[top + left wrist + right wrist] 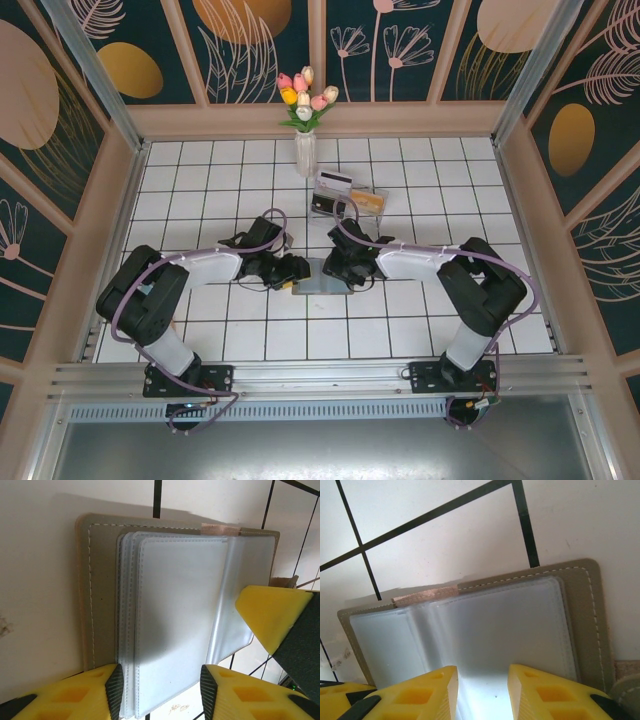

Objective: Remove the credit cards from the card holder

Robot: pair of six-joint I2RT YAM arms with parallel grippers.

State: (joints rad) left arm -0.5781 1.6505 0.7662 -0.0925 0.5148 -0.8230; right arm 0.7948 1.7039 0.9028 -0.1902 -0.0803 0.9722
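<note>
While both hands hover low over it, the card holder (322,286) lies open on the tiled worktop (400,335).
The left hand (159,680) is released, its yellow fingers (95,690) apart astride the clear sleeves (175,605). The right hand (482,680) is likewise parted above the sleeves, clamping nothing I can make out. Farther back, credit cards (334,181), one tan-yellow, sit just before the flower vase (305,152).

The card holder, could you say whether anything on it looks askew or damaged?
The card holder lies open, its clear sleeves fanned unevenly but lying flat. At the fold, a brown strip shows, possibly a worn edge.
</note>
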